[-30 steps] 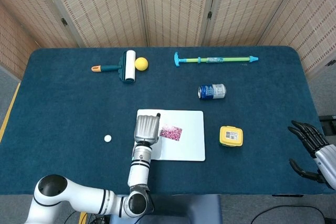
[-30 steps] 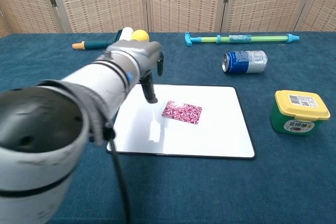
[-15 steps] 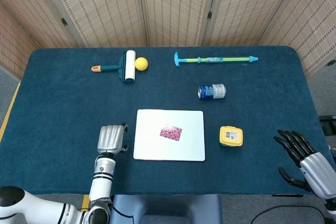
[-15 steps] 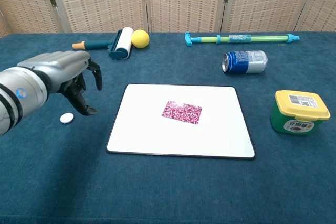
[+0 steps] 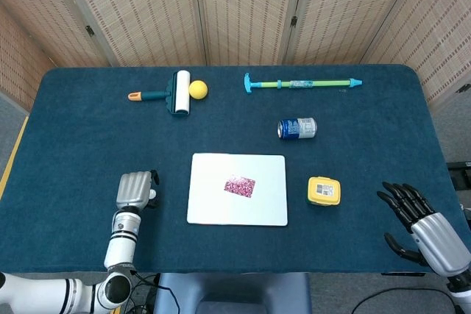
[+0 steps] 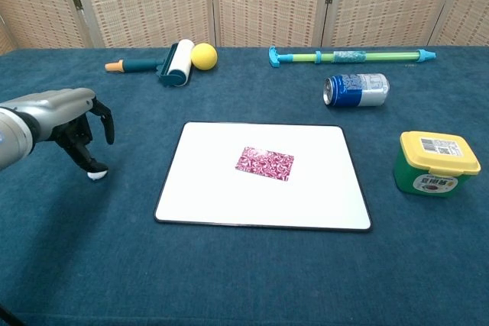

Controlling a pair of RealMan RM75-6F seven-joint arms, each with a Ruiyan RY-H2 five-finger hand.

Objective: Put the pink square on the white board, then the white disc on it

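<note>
Leftward my left hand (image 6: 72, 124) has swung off the board (image 6: 206, 188), fingertips now down on the disc (image 6: 96, 175) on the cloth left of it, not gripping it. Square (image 6: 264, 163) lies mid-board. My right hand (image 5: 419, 220) hovers wide open, near right.

Blue-clothed table (image 5: 73, 145) with white board (image 5: 213, 204), can (image 5: 296, 128), yellow-lidded tub (image 5: 324, 190).

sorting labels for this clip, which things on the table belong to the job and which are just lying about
Job: pink square, white board, white disc, left hand.
Lying about: lint roller, yellow ball, water squirter, drink can, yellow-lidded tub.
</note>
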